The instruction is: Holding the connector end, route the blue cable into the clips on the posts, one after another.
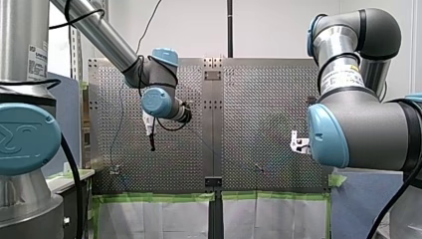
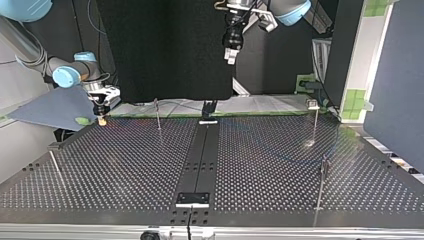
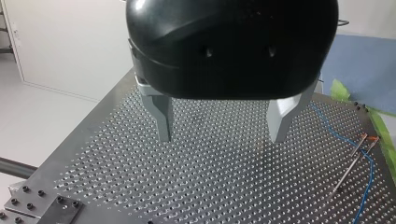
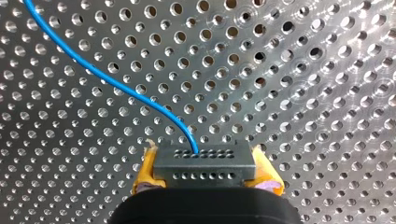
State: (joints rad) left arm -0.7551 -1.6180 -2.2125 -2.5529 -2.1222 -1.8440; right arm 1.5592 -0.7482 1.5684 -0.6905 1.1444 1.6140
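Over the perforated table (image 1: 164, 164), front view: my left gripper (image 1: 148, 127) hangs above it, my right gripper (image 1: 298, 143) half hidden by its own arm.

Top view: right gripper low at the far left edge, near a post (image 2: 158, 114).

Left wrist view: metal fingers (image 3: 162, 119) apart, empty.

Right wrist view: yellow pads (image 4: 144, 175) clamped on the grey connector (image 4: 204, 163), blue cable (image 4: 116, 84) arcing away.

Grasp looks done. Next, carry the connector to the first clip, keeping the cable low and taut.
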